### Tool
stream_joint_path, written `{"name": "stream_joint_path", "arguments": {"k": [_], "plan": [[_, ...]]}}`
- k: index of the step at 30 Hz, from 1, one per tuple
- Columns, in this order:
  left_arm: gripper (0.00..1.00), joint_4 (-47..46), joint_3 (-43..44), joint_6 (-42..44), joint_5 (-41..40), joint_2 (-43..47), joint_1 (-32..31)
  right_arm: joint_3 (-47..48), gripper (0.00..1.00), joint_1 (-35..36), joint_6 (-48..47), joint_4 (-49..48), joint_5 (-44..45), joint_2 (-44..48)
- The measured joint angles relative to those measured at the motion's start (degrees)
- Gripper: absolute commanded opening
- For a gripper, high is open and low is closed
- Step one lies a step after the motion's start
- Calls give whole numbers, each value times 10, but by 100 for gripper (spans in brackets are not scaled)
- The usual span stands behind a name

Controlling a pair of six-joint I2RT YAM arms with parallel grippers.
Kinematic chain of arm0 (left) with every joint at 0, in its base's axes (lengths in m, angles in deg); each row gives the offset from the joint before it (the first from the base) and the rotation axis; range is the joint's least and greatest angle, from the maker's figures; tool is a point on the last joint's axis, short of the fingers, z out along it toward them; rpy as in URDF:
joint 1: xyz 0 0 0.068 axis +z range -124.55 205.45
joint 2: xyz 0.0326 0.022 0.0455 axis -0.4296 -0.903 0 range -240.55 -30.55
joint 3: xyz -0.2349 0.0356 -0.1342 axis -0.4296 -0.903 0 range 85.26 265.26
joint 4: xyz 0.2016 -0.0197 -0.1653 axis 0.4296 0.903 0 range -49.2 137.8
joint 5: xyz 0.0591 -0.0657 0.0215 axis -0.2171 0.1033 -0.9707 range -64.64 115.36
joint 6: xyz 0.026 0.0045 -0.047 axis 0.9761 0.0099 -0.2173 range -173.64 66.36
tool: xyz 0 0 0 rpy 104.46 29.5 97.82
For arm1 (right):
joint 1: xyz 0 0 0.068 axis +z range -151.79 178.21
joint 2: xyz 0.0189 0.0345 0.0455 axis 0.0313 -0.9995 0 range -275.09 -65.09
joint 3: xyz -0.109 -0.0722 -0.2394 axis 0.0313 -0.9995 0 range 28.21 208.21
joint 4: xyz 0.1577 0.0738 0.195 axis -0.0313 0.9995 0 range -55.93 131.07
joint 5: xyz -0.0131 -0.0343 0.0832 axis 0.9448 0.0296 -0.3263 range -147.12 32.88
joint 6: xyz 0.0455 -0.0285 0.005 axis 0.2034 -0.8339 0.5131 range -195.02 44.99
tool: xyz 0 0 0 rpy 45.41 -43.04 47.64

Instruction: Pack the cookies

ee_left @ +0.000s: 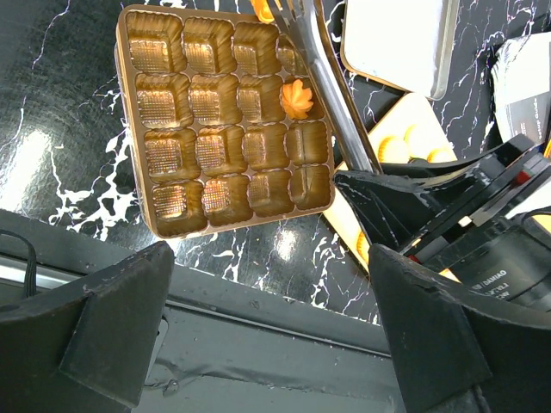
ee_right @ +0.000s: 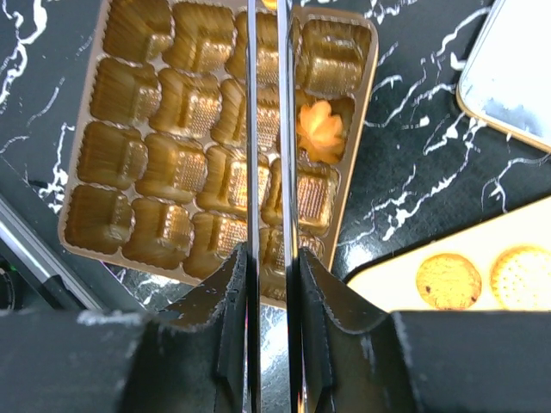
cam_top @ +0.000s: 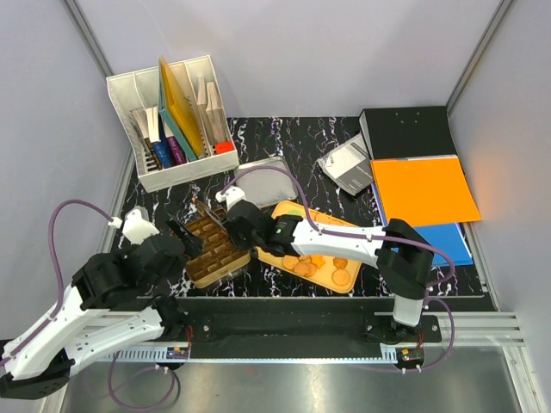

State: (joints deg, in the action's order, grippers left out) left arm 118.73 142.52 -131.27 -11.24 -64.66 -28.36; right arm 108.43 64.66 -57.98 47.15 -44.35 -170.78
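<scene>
A gold compartment tray (cam_top: 213,249) lies between the arms, and most of its cells (ee_left: 225,151) are empty. One orange flower-shaped cookie (ee_left: 297,97) sits in a cell near the tray's right side, also seen in the right wrist view (ee_right: 323,129). Several tan round cookies (cam_top: 323,262) lie on a yellow tray (cam_top: 293,213). My right gripper (ee_right: 271,258) is shut on metal tongs (ee_right: 269,129), which reach over the gold tray. A bit of orange shows at the tongs' tip (ee_left: 263,10). My left gripper (ee_left: 271,254) is open and empty above the table's near edge.
A white file organizer (cam_top: 172,116) with books stands at the back left. A pale tin lid (cam_top: 263,182) lies behind the gold tray. A grey device (cam_top: 349,168), a black binder (cam_top: 409,131) and orange and blue folders (cam_top: 422,189) lie at the right.
</scene>
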Motion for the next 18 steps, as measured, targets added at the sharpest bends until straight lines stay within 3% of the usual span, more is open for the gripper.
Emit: {"name": "stream_joint_path", "arguments": {"k": [18], "plan": [[99, 0, -5, 2, 0, 4, 0, -68, 0, 4, 43, -12, 0, 47]]}}
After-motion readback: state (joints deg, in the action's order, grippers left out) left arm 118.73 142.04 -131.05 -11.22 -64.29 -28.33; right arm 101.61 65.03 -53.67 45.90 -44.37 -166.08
